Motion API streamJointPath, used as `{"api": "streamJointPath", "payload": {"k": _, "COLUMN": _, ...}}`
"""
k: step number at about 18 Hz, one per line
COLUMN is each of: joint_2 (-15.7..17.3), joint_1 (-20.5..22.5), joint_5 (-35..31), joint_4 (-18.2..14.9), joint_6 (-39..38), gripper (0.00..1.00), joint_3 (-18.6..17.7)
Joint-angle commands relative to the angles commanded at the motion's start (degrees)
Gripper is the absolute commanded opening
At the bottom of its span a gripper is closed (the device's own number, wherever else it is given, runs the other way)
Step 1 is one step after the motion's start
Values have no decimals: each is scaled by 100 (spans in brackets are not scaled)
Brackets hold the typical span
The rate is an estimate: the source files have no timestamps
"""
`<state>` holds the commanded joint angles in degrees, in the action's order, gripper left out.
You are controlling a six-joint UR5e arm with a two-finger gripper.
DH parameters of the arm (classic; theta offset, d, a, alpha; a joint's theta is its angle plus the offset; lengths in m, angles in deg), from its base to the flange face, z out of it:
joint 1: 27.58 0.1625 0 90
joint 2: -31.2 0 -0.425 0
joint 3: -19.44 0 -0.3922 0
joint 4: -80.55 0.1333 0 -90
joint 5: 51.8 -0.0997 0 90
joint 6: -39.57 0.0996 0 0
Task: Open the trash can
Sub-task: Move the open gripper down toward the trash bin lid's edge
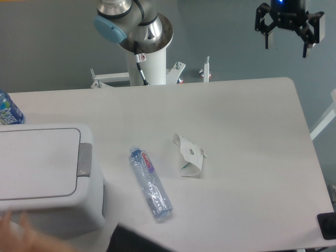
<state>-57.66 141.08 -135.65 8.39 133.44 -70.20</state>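
Trash can (42, 173) sits at the table's (247, 157) near-left corner, lid flat down. Gripper (287, 42) hangs way up at far right, jaws spread, nothing in them. Clear bottle (151, 182) lies nearby.

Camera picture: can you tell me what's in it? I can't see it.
A big white trash can with its lid shut sits at the table's left edge. The robot's open gripper hangs high at the far right. A clear plastic bottle and a crumpled white carton lie between.

High frontal view over table (236, 157)
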Motion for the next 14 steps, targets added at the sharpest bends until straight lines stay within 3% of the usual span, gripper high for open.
{"api": "streamJointPath", "payload": {"k": 6, "joint_2": -9, "joint_1": -26, "joint_5": 96, "joint_4": 0, "joint_6": -472, "gripper": 100, "joint_3": 26}}
{"api": "streamJointPath", "payload": {"k": 11, "joint_2": -123, "joint_1": -53, "joint_5": 1000, "joint_4": 9, "joint_6": -2229, "gripper": 100, "joint_3": 61}}
{"api": "streamJointPath", "payload": {"k": 14, "joint_2": -263, "joint_1": -280, "joint_5": 1292, "joint_4": 79, "joint_6": -3257, "gripper": 100, "joint_3": 149}}
